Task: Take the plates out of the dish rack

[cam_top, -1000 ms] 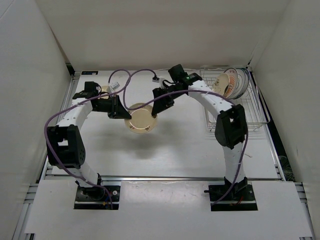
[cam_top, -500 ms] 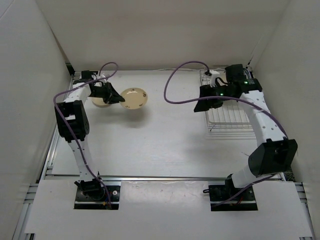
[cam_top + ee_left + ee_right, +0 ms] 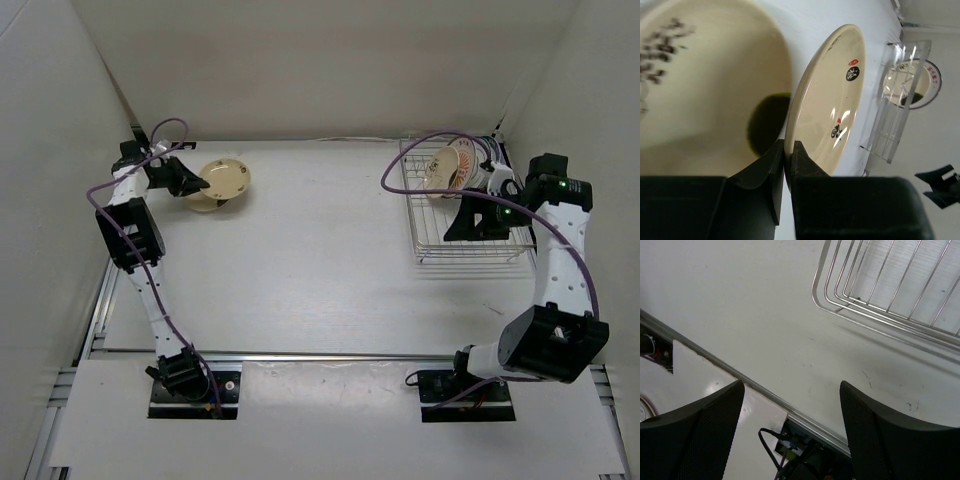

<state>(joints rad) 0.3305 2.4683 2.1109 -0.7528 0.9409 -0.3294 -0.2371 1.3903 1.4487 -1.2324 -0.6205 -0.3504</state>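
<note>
Left end effector (image 3: 196, 183) has carried its cream plate (image 3: 226, 178) above another plate (image 3: 203, 204).

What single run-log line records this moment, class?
left gripper: shut on cream plate rim, by second plate | right gripper: open, empty, near dish rack | racked plates: upright

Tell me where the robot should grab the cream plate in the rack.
Probably its top rim, from above, one finger on each face. The cream plate stands on edge in the dish rack, so that rim is free; wires and another plate crowd the rest.
</note>
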